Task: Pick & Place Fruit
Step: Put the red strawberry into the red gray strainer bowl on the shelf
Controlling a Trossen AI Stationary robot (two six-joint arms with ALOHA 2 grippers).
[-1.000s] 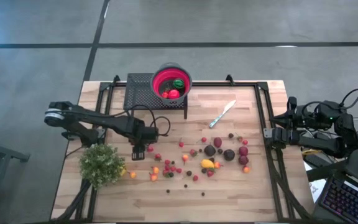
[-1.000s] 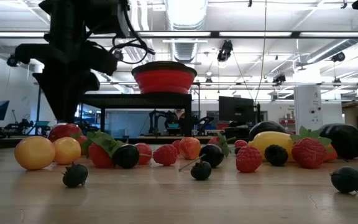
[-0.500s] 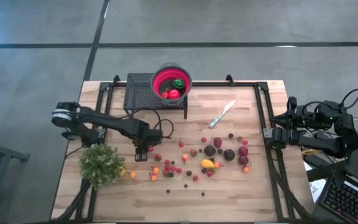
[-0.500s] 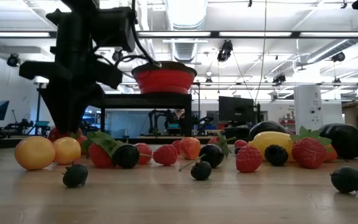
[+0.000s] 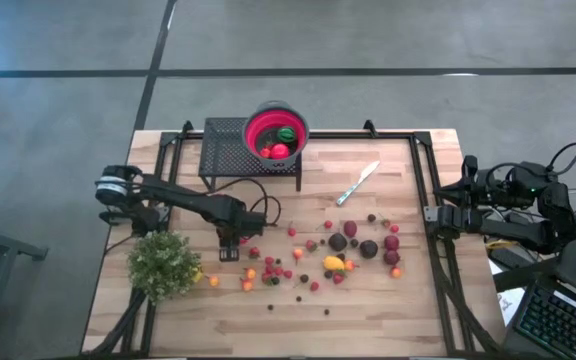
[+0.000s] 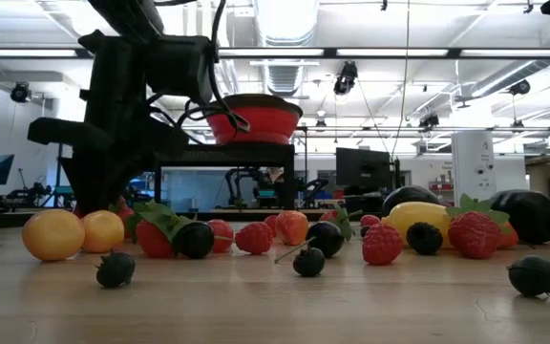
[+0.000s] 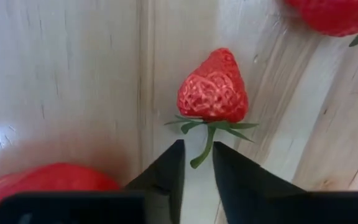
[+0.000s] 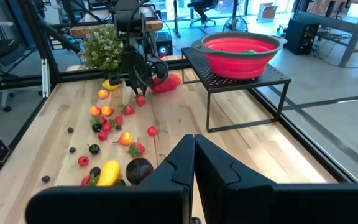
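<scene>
Wooden table carried everything; the red bowl on its black mesh stand served as landmark, at the table's far edge. The bowl already held a red piece and a green one.

Left arm reached in from the left side of the table, its gripper lowered to the wood on the near side of the stand, a little to the left of the bowl. Right arm was parked off the table's right edge, well away from the bowl, its gripper with both fingers pressed together on nothing.

Bushy green plant stood near-left of the bowl, beside the left arm. Silver knife lay just right of the stand.

Larger red piece lay beside the left gripper (seen from the right wrist view). Most of the fruit was scattered across mid-table on the near side of the bowl: maroon, yellow, orange, red, small dark berries.

One strawberry lay on the wood directly ahead of the left fingers. Those fingers stood narrowly apart with the strawberry's green stem in the gap; whether they actually pinched it I could not tell.
</scene>
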